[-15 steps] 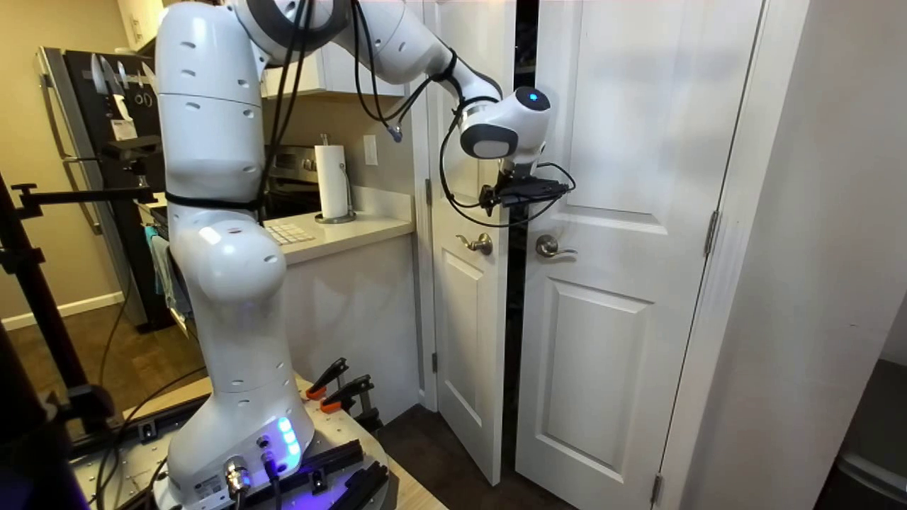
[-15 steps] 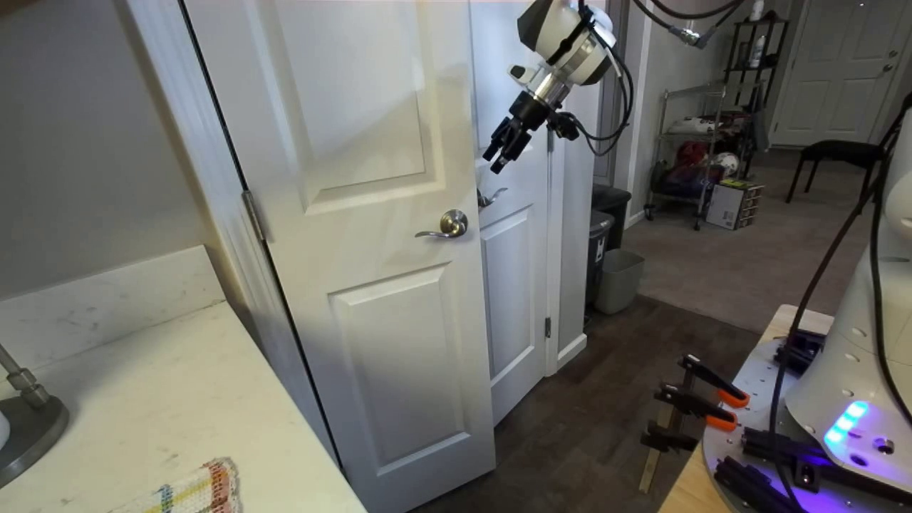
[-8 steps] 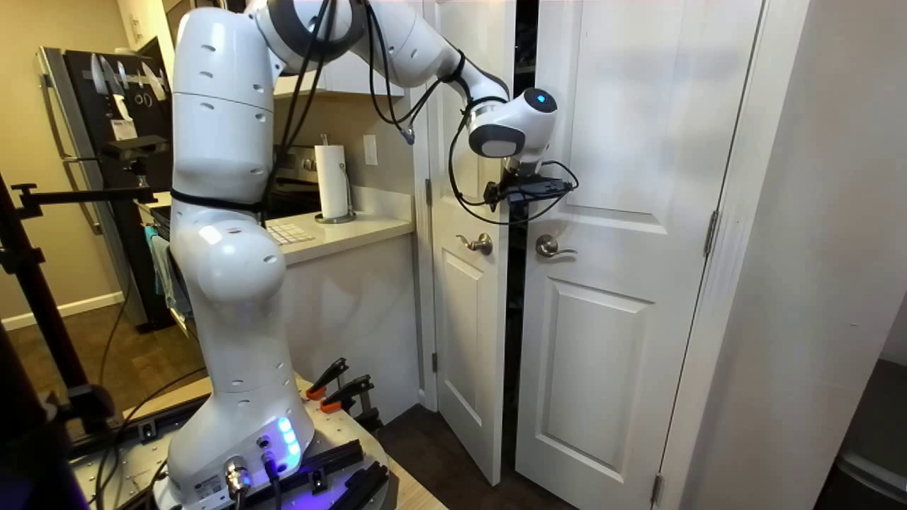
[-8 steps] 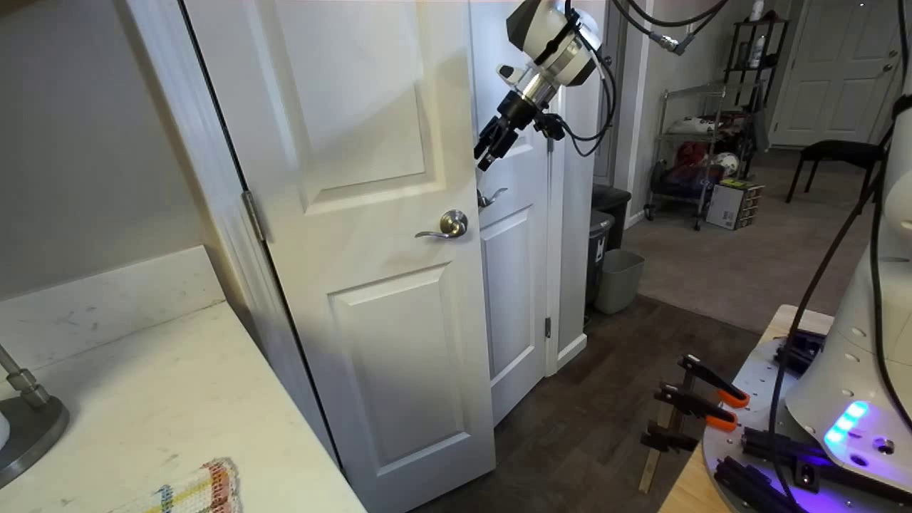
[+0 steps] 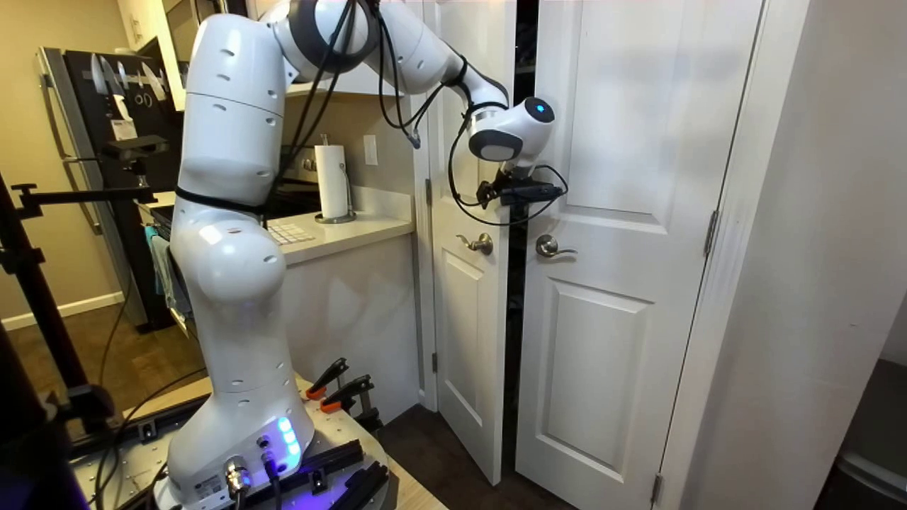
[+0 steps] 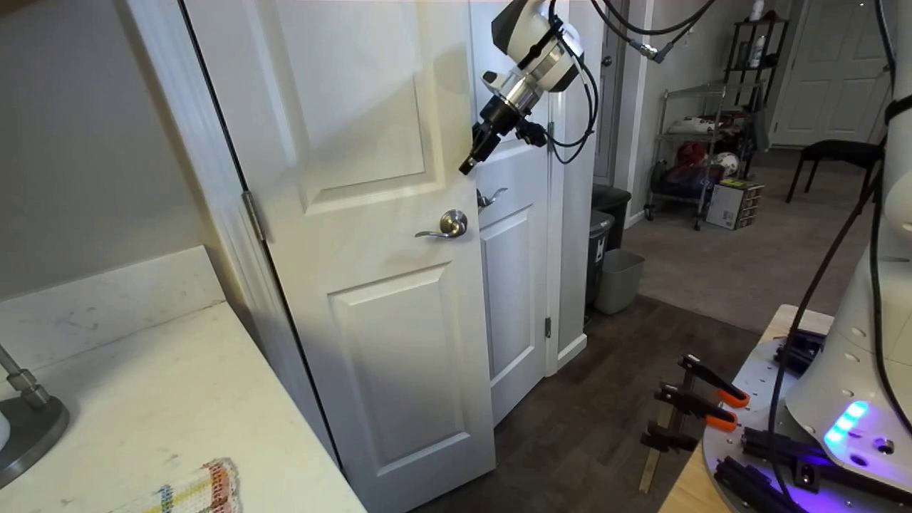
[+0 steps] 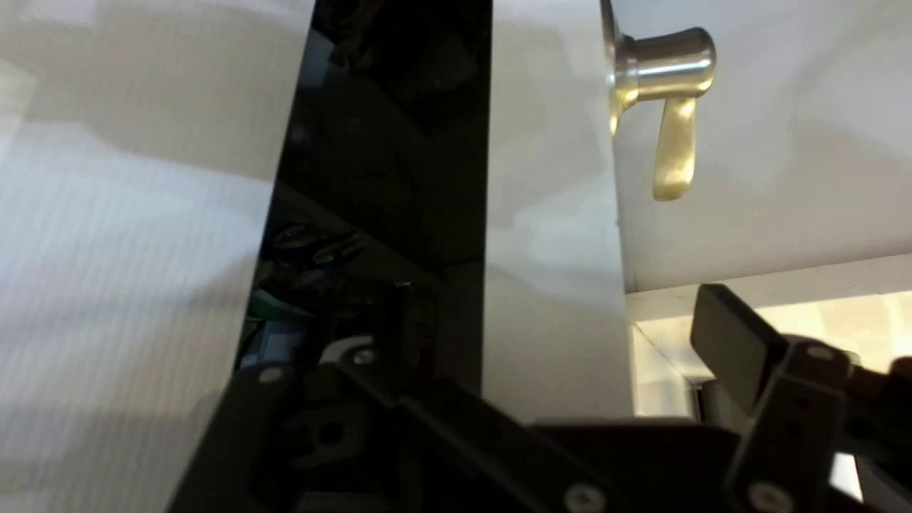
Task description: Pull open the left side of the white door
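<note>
The left side of the white door (image 5: pixel 464 312) stands ajar, with a dark gap between it and the matching right leaf (image 5: pixel 602 340). In an exterior view the left leaf (image 6: pixel 399 342) fills the middle, with a metal lever handle (image 6: pixel 452 224) near its free edge. My gripper (image 5: pixel 524 193) is above handle height at this edge. In the wrist view the gripper (image 7: pixel 563 320) is open around the left leaf's edge (image 7: pixel 552 214). One finger is in the dark gap; the other is on the handle's side, apart from the leaf. In an exterior view, one finger (image 6: pixel 470 165) overlaps the leaf's face; the other is partly hidden.
The right leaf's lever handle (image 5: pixel 551 246) is below the gripper. A counter (image 5: pixel 347 237) with a paper towel roll (image 5: pixel 331 183) adjoins the door frame's left side. Clamps (image 6: pixel 702 406) jut from the robot's base. Cables (image 5: pixel 453 170) loop around the wrist.
In an exterior view my gripper has moved left, from beside the left leaf's free edge to around it. The gripper is still open. The door leaves have not visibly moved.
</note>
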{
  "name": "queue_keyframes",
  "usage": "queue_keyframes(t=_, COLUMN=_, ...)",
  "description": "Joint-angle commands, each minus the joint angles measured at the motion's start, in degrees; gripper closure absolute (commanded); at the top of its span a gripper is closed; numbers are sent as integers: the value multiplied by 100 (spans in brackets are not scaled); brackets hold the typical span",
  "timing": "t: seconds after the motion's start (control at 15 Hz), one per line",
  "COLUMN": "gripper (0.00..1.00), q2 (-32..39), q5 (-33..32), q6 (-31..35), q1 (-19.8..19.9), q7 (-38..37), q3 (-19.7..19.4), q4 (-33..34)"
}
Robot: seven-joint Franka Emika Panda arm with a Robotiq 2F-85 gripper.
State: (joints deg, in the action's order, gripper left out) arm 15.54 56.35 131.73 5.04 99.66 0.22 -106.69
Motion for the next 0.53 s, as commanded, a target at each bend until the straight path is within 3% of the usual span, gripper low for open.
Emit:
queue_keyframes(t=0.0, gripper=0, q2=-4, q5=6, q6=-206, q1=66, q7=25, q3=15, q4=-4)
queue_keyframes(t=0.27, gripper=0, q2=-113, q5=-82, q6=-231, q1=21, q7=-83, q3=-4, q4=-152)
queue_keyframes(t=0.47, gripper=0, q2=-274, q5=-572, q6=-82, q1=-114, q7=-471, q3=-63, q4=-381)
